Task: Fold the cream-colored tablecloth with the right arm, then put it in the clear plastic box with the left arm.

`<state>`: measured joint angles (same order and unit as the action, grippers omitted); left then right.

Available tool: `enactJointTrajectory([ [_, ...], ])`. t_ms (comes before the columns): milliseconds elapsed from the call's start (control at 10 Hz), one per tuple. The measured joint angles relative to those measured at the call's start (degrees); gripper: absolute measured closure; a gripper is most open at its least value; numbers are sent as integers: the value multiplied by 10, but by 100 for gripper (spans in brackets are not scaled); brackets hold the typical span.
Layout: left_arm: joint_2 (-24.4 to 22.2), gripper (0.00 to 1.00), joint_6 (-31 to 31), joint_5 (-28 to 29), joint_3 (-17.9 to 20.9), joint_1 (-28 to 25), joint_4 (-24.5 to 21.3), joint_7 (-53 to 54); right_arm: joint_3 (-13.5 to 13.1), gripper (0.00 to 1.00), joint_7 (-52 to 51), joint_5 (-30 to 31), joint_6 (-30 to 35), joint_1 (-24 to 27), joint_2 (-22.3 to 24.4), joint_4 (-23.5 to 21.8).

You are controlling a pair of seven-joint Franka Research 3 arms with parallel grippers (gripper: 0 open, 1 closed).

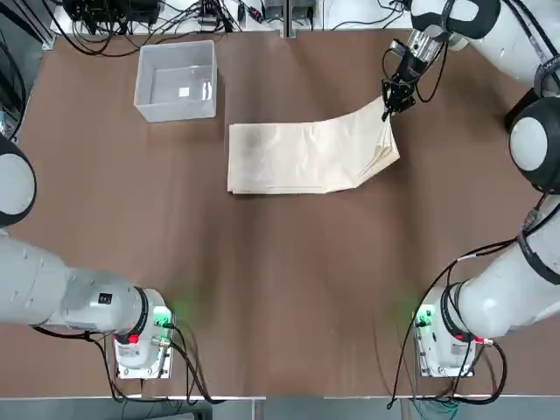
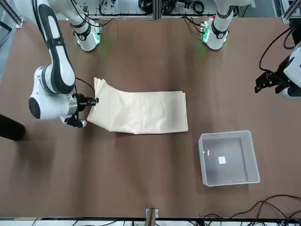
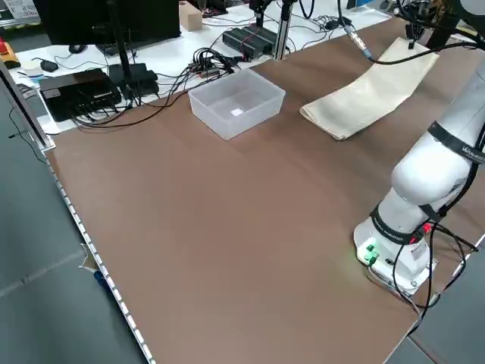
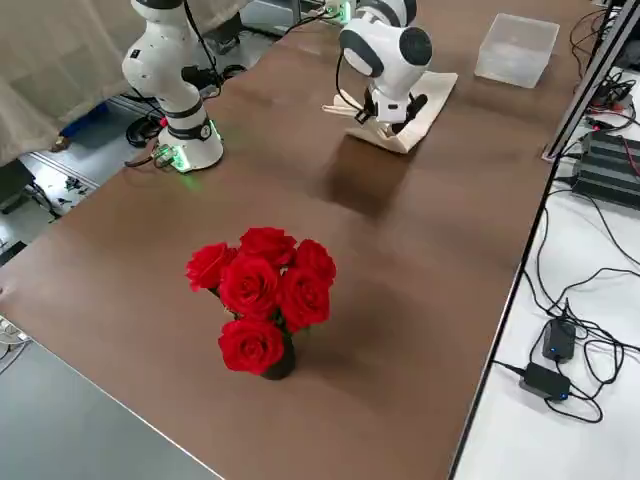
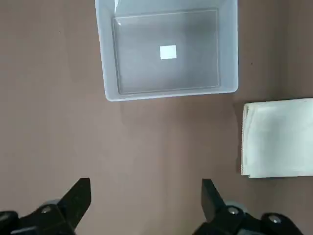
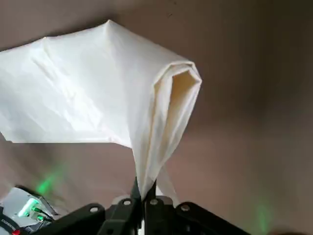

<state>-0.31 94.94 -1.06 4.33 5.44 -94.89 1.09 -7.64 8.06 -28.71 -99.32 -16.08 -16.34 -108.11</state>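
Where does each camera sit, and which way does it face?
Top: overhead, looking down the robot's way; both arms.
Front: across the table, facing the robot; both arms.
Left side: raised, diagonally down; box, one arm's base.
Right side: same, roses nearest; both arms.
Left wrist: its own open gripper, box and cloth.
Right wrist: its own gripper pinching the cloth.
Top and front share both arms, box and cloth.

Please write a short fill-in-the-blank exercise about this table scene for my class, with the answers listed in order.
1. The right gripper grips the ____.
2. The left gripper's jaws are ____.
3. The flowers on the table are ____ in colour.
4. Nothing but a small white square shows inside the clear plastic ____.

Missing words: tablecloth; open; red; box
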Motion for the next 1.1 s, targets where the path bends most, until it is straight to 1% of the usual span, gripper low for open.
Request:
enactJointTrajectory([
  [300, 0, 0, 0, 0, -2, 1, 0, -1, 2, 96, 71, 0, 16, -29, 4, 20],
  [600, -1, 0, 0, 0, -6, 1, 1, -2, 4, 96, 162, -1, 19, -73, 8, 48],
  [900, -1, 0, 0, 0, -6, 1, 1, -2, 4, 96, 206, -14, 42, -90, 10, 80],
  [1100, -2, 0, 0, 0, -7, 1, 1, -2, 4, 96, 235, -26, 44, -107, 10, 94],
])
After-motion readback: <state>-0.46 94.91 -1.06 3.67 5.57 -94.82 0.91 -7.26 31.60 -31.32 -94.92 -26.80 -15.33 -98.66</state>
